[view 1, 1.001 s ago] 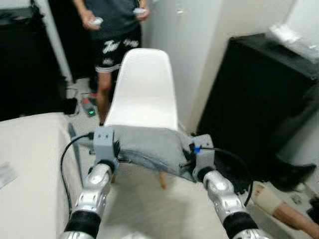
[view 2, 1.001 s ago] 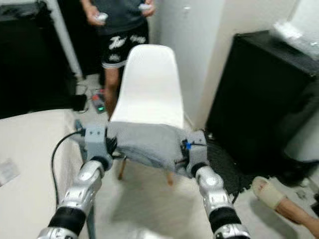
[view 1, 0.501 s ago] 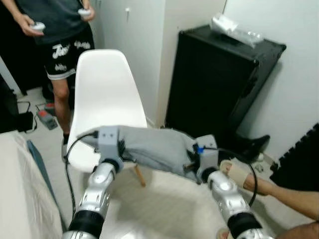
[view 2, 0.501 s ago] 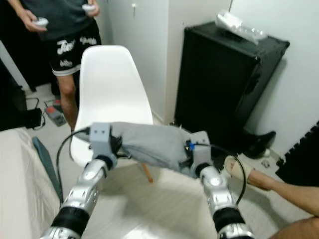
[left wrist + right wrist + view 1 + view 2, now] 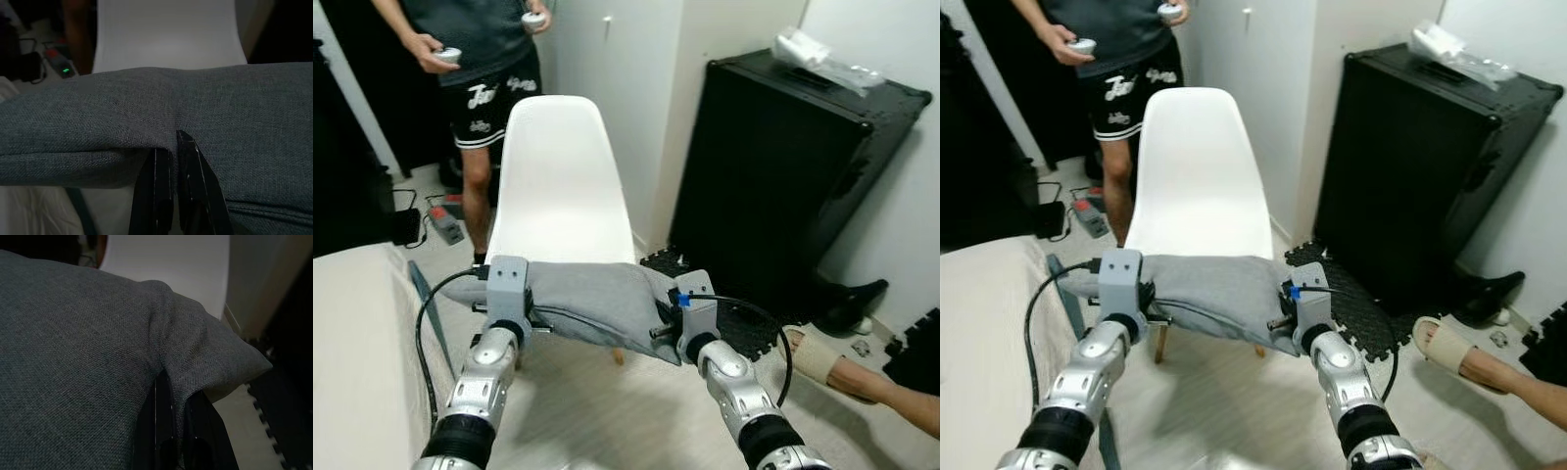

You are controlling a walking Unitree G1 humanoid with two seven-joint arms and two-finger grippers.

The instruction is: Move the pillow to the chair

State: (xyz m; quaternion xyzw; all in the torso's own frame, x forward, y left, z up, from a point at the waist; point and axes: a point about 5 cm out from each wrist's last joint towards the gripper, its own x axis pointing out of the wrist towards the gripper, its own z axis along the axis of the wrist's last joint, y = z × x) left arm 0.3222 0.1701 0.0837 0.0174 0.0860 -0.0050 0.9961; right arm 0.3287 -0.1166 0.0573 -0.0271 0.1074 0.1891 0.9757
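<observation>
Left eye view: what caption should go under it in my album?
Both grippers carry a grey pillow toward a white chair.

The pillow [image 5: 592, 299] hangs between the left gripper [image 5: 172, 147] at its left end and the right gripper [image 5: 170, 382] at its right end, in front of the chair [image 5: 561, 186] and level with the front edge of its seat. A person [image 5: 487, 59] stands behind the chair to the left, with a bed [image 5: 357, 343] at the robot's left. A cabinet [image 5: 793, 166] stands against the wall right of the chair with a bag [image 5: 827, 61] on top, foam floor mats [image 5: 1356, 308] lie before it, and another person's foot [image 5: 832, 362] reaches in from the right.
</observation>
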